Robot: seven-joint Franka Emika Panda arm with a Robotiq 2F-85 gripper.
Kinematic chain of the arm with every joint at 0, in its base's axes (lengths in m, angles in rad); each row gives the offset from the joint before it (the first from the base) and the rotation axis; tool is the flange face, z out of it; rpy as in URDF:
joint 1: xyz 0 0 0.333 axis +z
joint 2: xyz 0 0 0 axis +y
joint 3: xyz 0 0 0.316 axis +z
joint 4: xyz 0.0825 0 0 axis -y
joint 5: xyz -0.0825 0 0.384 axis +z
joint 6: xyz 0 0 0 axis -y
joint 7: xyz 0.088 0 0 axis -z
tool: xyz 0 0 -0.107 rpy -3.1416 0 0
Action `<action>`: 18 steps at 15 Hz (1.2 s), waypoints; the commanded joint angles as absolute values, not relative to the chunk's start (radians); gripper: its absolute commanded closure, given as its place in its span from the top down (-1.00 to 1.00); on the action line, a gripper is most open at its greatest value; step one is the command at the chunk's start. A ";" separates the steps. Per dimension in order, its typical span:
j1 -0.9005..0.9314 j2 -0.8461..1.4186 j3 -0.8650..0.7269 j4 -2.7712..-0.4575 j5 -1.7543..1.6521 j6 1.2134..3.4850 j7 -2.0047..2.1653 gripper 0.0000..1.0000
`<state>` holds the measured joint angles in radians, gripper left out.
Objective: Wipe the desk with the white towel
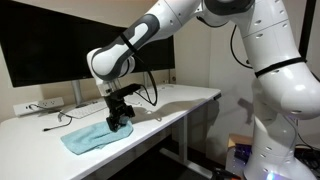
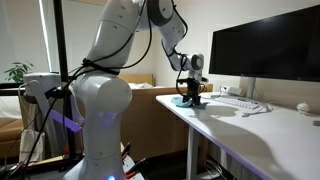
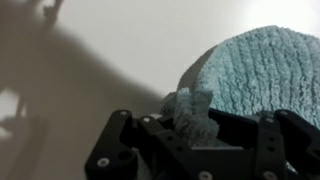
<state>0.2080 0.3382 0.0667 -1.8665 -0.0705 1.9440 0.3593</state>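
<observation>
- Wrist view: the gripper (image 3: pixel 200 128) enters from the lower edge. Its dark fingers (image 3: pixel 130 140) are closed on a bunched-up fold of the towel (image 3: pixel 262 68).
- Towel colour and texture: the looped terry cloth reads as pale blue-green in every view, not plain white. The rest of it spreads up and to the right of the pinched fold, lying flat on the desk (image 3: pixel 150 50).
- Shadow: a broad shadow of the arm covers the left part of the wrist view, over the pale desk surface.
- Exterior view, towel position: the towel (image 1: pixel 88 140) lies near the front edge of the white desk (image 1: pixel 180 98). The gripper (image 1: pixel 120 118) presses down on the towel's corner nearest the desk's middle.
- Arm posture: the white arm (image 1: pixel 135 50) reaches down from the upper right, with its wrist bent over the cloth.
- Background objects: a dark monitor (image 1: pixel 60 45) stands behind the towel. A white power strip (image 1: pixel 40 106) sits at the back left of the desk.
- Opposite exterior view: the gripper (image 2: pixel 190 97) meets the desk (image 2: pixel 265 135) at its far end, beside a monitor (image 2: pixel 265 55) and a keyboard (image 2: pixel 235 102). The towel is too small there to make out clearly.
</observation>
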 commanded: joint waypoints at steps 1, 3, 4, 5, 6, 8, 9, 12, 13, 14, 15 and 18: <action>0.266 0.318 0.095 -1.912 -0.088 2.016 0.474 -0.84; 0.301 0.315 0.111 -1.922 -0.091 2.033 0.516 -0.85; 0.321 0.316 0.118 -1.927 -0.097 2.041 0.540 -0.87; 0.339 0.328 0.125 -1.921 -0.099 2.045 0.563 -0.86; 0.354 0.336 0.129 -1.914 -0.103 2.047 0.583 -0.85; 0.375 0.350 0.131 -1.896 -0.115 2.043 0.627 -0.85; 0.381 0.362 0.127 -1.880 -0.120 2.035 0.651 -0.86; 0.373 0.381 0.110 -1.849 -0.132 2.018 0.705 -0.85; 0.366 0.380 0.103 -1.846 -0.130 2.015 0.716 -0.85; 0.358 0.374 0.093 -1.851 -0.128 2.013 0.727 -0.85; 0.352 0.368 0.085 -1.856 -0.126 2.013 0.739 -0.86; 0.332 0.337 0.061 -1.902 -0.120 2.020 0.779 -0.85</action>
